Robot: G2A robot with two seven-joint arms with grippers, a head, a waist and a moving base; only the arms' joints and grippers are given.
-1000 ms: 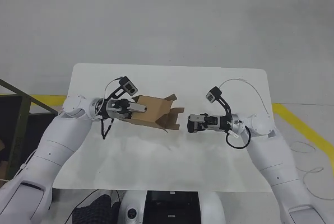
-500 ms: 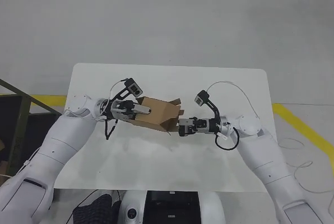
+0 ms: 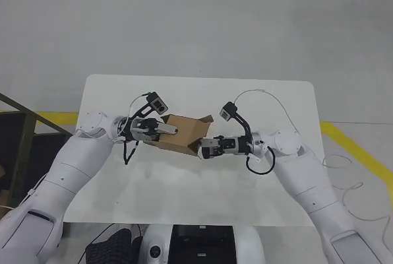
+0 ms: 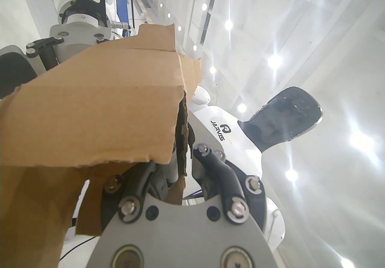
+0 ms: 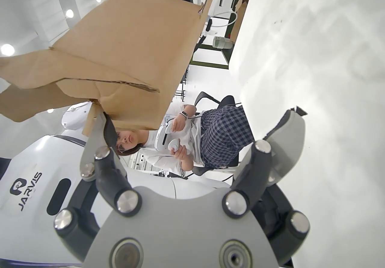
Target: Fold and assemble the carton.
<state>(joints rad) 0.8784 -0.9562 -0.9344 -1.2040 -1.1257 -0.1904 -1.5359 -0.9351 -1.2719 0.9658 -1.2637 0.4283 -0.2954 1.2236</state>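
While half-opened and far from closed, seen at the middle of the white table (image 3: 249, 191) between both arms: brown carton (image 3: 183, 132). Straddling one wall at its end, left gripper (image 3: 162, 130) — jaws shut, pinching the cardboard. Poised at the opposite end with fingers wide apart, right gripper (image 3: 204, 148), one finger (image 5: 100, 133) just under a loose flap. Judged early: body opened into a rough tube, end flaps splayed — folding and tucking of both ends left.
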